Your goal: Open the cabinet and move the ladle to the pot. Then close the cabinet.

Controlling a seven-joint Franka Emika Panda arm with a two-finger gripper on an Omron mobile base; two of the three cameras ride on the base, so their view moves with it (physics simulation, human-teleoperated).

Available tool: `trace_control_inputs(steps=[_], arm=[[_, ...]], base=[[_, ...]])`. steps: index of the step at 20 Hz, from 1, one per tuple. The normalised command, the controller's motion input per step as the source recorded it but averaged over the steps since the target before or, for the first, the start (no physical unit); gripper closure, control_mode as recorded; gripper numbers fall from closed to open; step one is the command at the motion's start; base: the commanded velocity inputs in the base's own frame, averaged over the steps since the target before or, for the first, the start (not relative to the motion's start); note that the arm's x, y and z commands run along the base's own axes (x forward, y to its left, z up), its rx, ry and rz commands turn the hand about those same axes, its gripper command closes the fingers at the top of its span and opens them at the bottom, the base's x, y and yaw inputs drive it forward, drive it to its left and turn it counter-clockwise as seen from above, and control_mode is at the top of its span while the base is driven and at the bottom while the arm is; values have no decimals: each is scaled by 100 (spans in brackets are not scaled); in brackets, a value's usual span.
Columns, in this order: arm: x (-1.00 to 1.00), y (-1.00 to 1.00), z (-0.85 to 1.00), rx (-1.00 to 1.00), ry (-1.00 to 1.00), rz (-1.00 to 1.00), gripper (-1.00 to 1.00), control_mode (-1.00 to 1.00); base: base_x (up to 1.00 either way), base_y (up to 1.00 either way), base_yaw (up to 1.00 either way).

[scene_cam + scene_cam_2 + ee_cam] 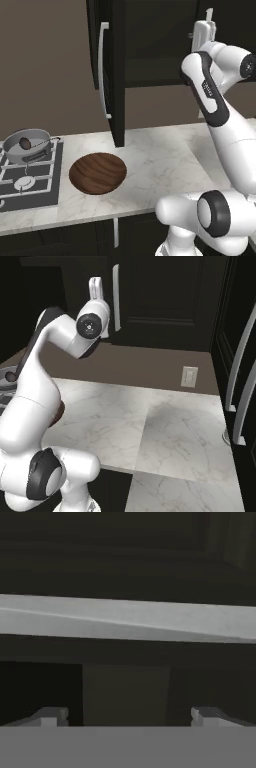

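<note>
Claw [129, 716] spread apart, empty | pale handle [128, 619] just ahead | cabinet [114, 70] left door edge-on, ajar

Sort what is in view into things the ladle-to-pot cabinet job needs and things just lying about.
Job: cabinet, left door swung open; ladle, already lying in the pot; gripper, open, up at a cabinet handle.
Lying about: wooden dish; stove; wall outlet.

The table [165, 155] is pale veined marble with a soft sheen. The wide dish [98, 173] is brown grained wood. The pot [29, 146] looks like dull grey metal. The cabinet [112, 70] doors are smooth black-brown; its bar handle [102, 70] is pale satin metal.
</note>
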Motion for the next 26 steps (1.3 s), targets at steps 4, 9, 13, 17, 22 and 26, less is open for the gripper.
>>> trace_control_inputs(steps=[4,9,13,17,22,26], arm=[[-38,24,15,-6,0,0,-100,-100],[-62,12,22,-6,0,0,-100,-100],[-87,2,23,-9,5,0,-100,-100],[-92,5,10,-11,6,0,-100,-100],[-88,11,0,-11,2,3,-100,-100],[-95,16,0,-9,0,4,-100,-100]], base=[[0,0,0],[0,0,0],[0,0,0],[0,0,0],[0,0,0],[0,0,0]])
